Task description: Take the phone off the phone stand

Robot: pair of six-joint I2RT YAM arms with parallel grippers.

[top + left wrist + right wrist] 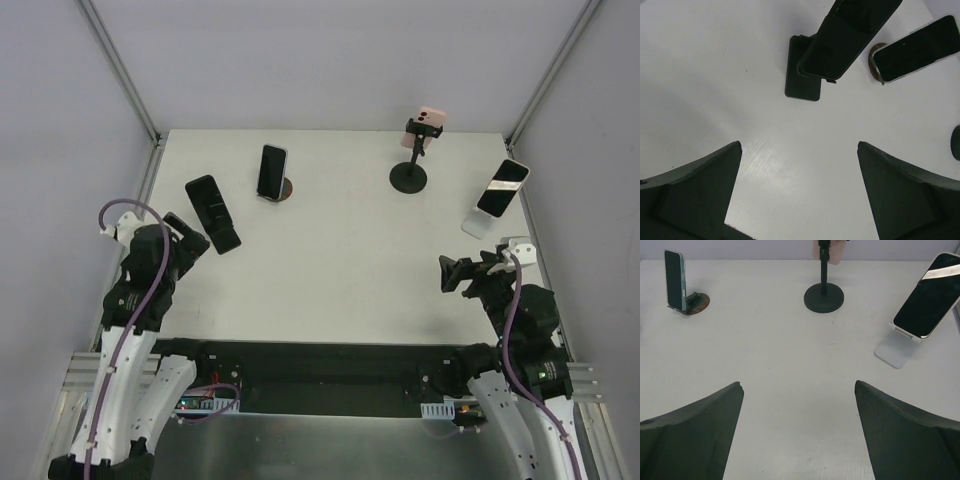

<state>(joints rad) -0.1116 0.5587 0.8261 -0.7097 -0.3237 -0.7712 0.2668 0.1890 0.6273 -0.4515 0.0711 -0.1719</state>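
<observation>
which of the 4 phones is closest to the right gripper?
The phone on the white stand, at the table's right edge. The pink phone and both left phones sit farther away.

1. A black phone (213,213) leans tilted at the left of the table (330,270).
2. A pink phone (430,118), apparently clamped, tops a pole stand (408,177) at the far edge.
3. A dark-screened phone (502,187) rests on a white stand (478,223) on the right side.

White-shelled arms (165,385) with black wrist joints, looping lilac cables (509,320), matte black wedge-shaped gripper fingers (690,440)
</observation>
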